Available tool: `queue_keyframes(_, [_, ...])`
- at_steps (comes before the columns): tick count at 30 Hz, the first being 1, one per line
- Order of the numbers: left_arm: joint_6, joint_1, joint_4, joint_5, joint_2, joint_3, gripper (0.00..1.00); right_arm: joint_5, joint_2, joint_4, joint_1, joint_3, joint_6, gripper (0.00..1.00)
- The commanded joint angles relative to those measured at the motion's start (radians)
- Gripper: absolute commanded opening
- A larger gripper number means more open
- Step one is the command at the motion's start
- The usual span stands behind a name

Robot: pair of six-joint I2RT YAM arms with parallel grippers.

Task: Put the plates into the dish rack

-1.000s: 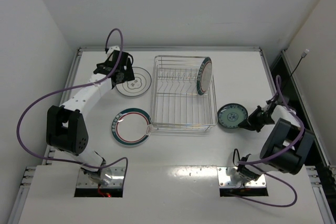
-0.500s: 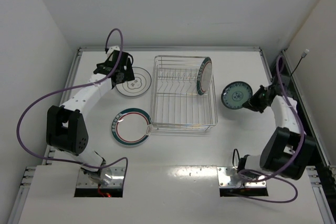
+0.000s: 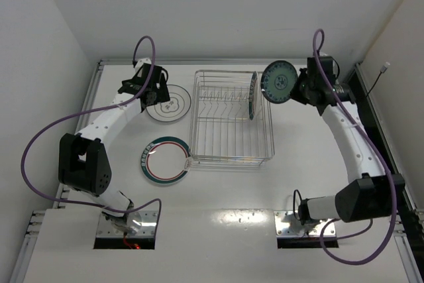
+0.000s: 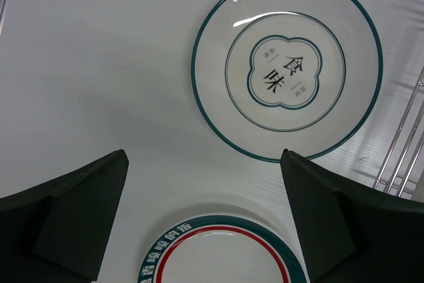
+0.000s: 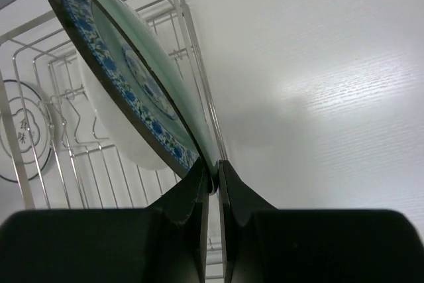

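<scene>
At right wrist: tool (image 5: 213,178) astride plate (image 5: 126,74)

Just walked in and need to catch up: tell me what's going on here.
The right end effector is shut on the rim of the small teal-blue plate, holding it on edge near the far right corner of the dish rack. A teal-rimmed plate stands in the rack. The left end effector hangs open by two plates lying flat: the motif plate and the green-rimmed plate.

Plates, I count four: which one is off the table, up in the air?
The small blue-patterned plate, pinched by the right claw; two lie flat, one stands in the rack.
</scene>
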Motion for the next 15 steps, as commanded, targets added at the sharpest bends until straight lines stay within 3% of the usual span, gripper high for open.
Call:
queue_keyframes(1, [0.004,0.004,0.003,-0.005,-0.002,0.037,1.0,0.166,0.073,-0.033,0.083,0.099,0.017,0.0])
queue_keyframes(15, [0.004,0.004,0.003,-0.005,-0.002,0.037,1.0,0.388,0.205,-0.104,0.26,0.247,-0.001,0.0])
